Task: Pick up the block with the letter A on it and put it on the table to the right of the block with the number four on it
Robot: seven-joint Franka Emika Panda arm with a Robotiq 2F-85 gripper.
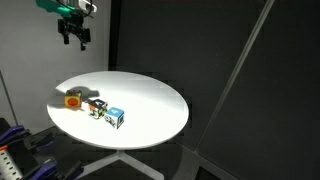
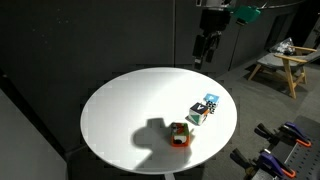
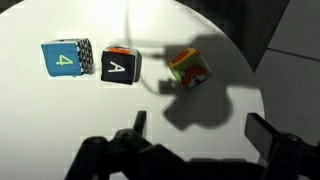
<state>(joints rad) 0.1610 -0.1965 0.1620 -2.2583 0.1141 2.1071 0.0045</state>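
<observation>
The block with the letter A (image 3: 118,66) is a dark cube with a white A, lying in the middle of a row of three on the round white table (image 3: 60,120). It also shows in both exterior views (image 1: 97,109) (image 2: 198,114). The block with the number four (image 3: 66,57) is light blue and white and sits just beside it on one side; it shows in both exterior views (image 1: 116,117) (image 2: 210,104). My gripper (image 3: 200,130) is open and empty, high above the table (image 1: 75,37) (image 2: 204,50), well apart from the blocks.
An orange-and-yellow cube (image 3: 187,66) (image 1: 75,100) (image 2: 179,134) lies on the other side of the A block. The gripper's shadow falls on the tabletop near it. The table edge (image 3: 262,95) is close behind the blocks. A wooden armchair (image 2: 285,62) stands beyond the table.
</observation>
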